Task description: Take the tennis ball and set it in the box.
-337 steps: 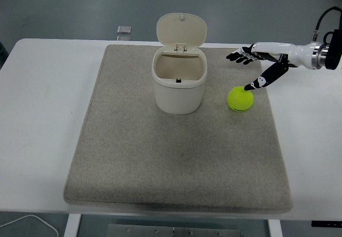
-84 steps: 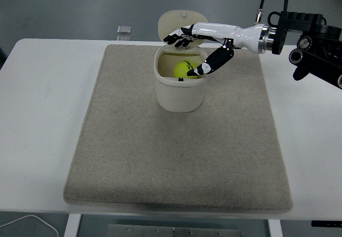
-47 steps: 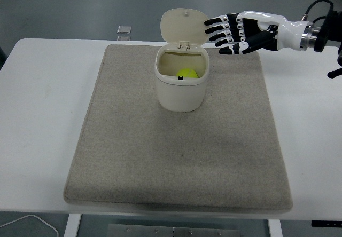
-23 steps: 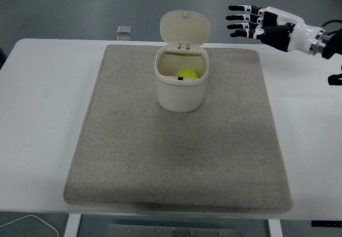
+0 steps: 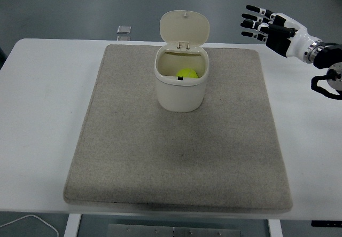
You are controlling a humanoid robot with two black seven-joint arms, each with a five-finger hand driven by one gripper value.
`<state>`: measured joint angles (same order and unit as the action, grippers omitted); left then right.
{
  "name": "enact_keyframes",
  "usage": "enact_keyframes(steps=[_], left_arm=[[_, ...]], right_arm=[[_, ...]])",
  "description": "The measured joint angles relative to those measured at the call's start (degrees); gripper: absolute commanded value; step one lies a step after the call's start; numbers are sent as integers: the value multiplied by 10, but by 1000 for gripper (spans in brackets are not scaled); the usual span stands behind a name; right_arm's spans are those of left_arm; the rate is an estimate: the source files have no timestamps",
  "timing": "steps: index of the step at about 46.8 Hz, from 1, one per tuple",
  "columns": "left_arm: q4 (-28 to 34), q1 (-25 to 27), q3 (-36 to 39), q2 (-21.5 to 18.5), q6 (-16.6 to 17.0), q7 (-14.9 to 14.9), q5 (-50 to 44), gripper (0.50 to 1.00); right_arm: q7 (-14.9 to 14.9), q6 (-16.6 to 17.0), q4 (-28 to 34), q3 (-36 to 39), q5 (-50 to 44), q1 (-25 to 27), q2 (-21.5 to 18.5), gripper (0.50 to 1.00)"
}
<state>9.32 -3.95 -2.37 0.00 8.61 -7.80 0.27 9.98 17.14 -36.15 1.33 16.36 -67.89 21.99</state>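
Note:
The yellow-green tennis ball [image 5: 187, 73] lies inside the cream box [image 5: 180, 94], a small bin whose hinged lid [image 5: 184, 29] stands up at the back. The box sits on the grey mat [image 5: 179, 141], slightly behind its middle. My right hand [image 5: 258, 22] hovers high at the upper right, well clear of the box, fingers spread and holding nothing. The left arm is out of sight.
The mat covers most of the white table [image 5: 43, 103]. A small grey square object [image 5: 124, 30] lies at the table's far edge behind the mat. A white cable [image 5: 26, 223] shows below the near left edge.
The right hand carried the ball from the mat into the box, let it go, then drew back up and to the right with fingers spread.

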Motion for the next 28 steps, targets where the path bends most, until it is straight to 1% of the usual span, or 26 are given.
enact_keyframes(steps=[6,11,12,13,14,20,26,28], left_arm=[[0,0,0,0,0,0,0,996],[0,0,0,0,0,0,0,996],[0,0,0,0,0,0,0,996],[0,0,0,0,0,0,0,996],[0,0,0,0,0,0,0,996],[0,0,0,0,0,0,0,996],[0,0,0,0,0,0,0,996],[0,0,0,0,0,0,0,996]], right_arm=[[-1,-23,7,5,76,10,-5,860],[-1,-28,7,22,115,21,-9,862],[-1,-28,8,25,117,23,-10,866],[-1,-29,8,28,118,25,-11,891],[0,-30,8,32,119,28,-13,925],[4,-32,8,44,119,36,-19,928],[8,-67,8,58,108,40,-27,928],[8,-74,9,63,107,41,-29,928]])
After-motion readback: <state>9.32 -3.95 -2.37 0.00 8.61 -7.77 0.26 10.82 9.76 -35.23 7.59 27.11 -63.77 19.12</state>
